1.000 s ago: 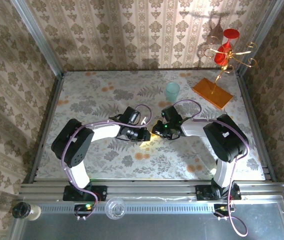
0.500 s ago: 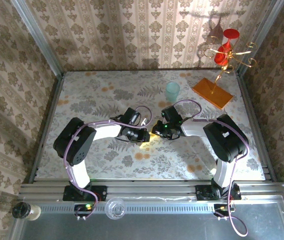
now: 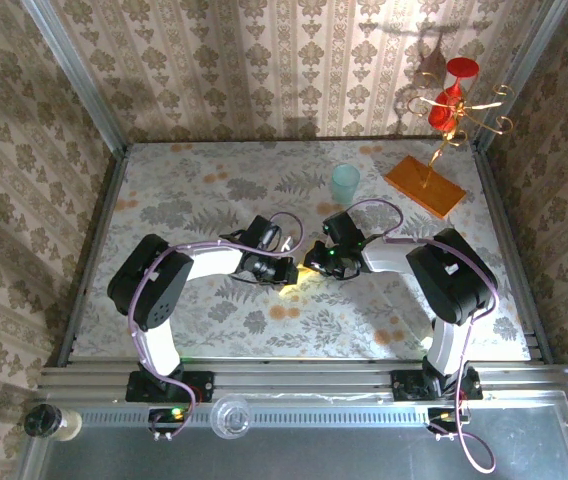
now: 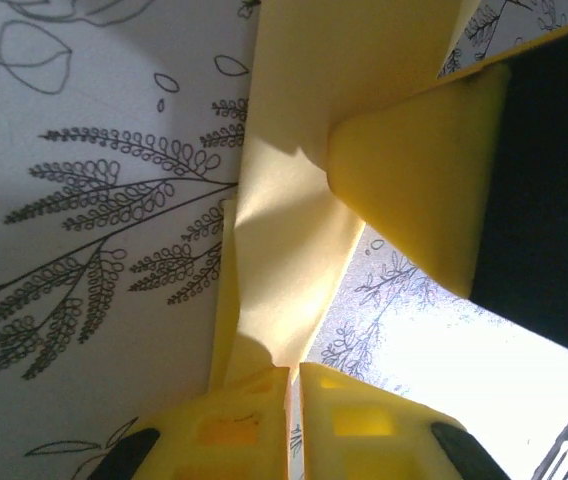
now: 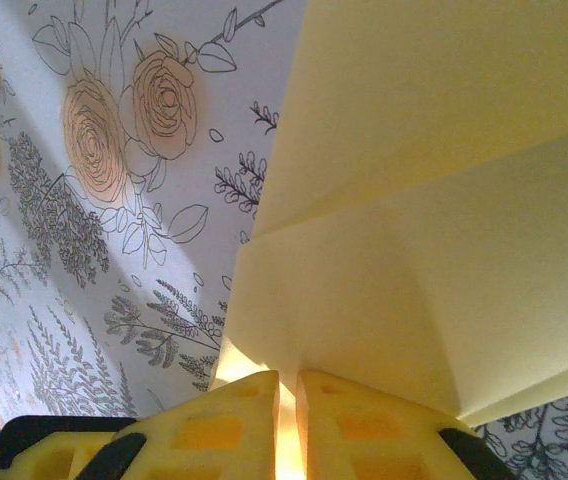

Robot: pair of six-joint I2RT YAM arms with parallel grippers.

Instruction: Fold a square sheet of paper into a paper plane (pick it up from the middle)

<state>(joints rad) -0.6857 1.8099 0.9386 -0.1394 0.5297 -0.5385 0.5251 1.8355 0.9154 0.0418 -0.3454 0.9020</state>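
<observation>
Where the two arms bend in toward the middle of the flowered desk (image 3: pixel 179 195), the left hand (image 3: pixel 282 270) sits low over the surface. Seen from its wrist, its yellow fingers (image 4: pixel 229 430) are only a slit apart. The lower edge of the sheet of paper (image 4: pixel 284 280) runs down into that slit, so this hand is pinching the yellow sheet. The paper is folded and creased, and part of it is lifted off the desk between the two hands.

Just to the right, the right hand (image 3: pixel 316 260) faces the left one closely across the paper. Its fingers (image 5: pixel 229 435) are also drawn in to a thin gap, with the folded sheet gripped in it. From there the layers spread upward above the floral print.

Farther back and to the right stands a pale teal cup (image 3: pixel 345 184), well apart from the hands. Beyond it, near the far right corner, lies an orange slab (image 3: pixel 409 180) bearing a gold stand (image 3: pixel 451 125) topped with red pieces.
</observation>
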